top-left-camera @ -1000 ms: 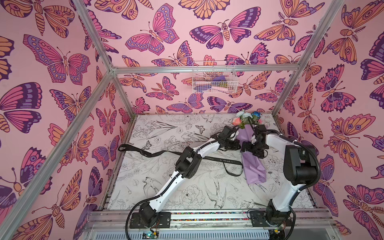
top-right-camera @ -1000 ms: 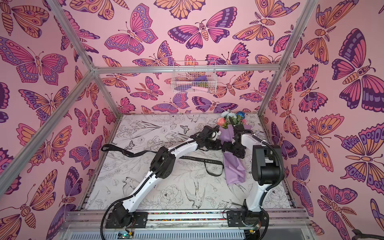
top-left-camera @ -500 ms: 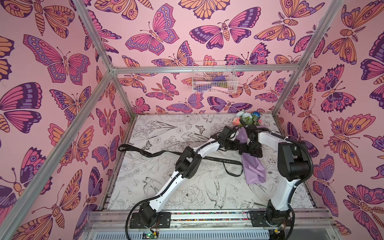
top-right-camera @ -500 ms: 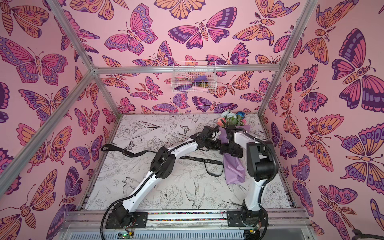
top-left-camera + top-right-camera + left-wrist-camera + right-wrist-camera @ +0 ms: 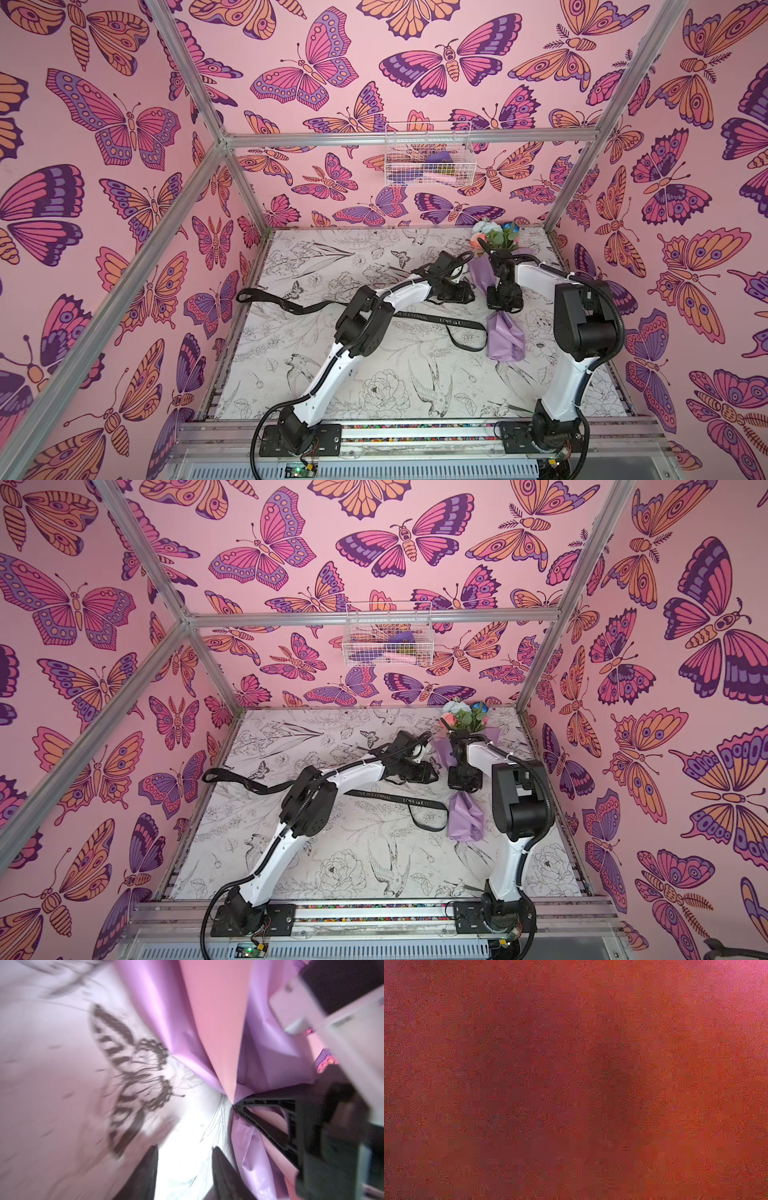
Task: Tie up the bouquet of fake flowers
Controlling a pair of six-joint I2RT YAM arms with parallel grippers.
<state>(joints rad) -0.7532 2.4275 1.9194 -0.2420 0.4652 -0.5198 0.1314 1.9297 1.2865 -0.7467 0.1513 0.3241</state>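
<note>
The bouquet of fake flowers [image 5: 496, 237] lies at the back right of the table, blooms toward the rear wall, its stems in lilac paper [image 5: 505, 338]. My right gripper [image 5: 504, 298] sits across the bouquet's narrow waist, shut on the gathered paper. In the left wrist view one of its black fingers [image 5: 270, 1120] presses where the paper [image 5: 187, 1022] bunches. My left gripper [image 5: 468, 293] is just left of the wrap, open [image 5: 185, 1159], with only table between its fingers. The right wrist view is a red blur.
A long black ribbon [image 5: 449, 322] lies across the table's middle, passing under the left arm, looping near the wrap's lower end and trailing off to the left [image 5: 266, 296]. A white wire basket [image 5: 428, 156] hangs on the rear wall. Pink butterfly walls enclose the table.
My left gripper has opened and let go of the wrap. My right arm has shifted a little over the bouquet and its gripper has shut on the waist.
</note>
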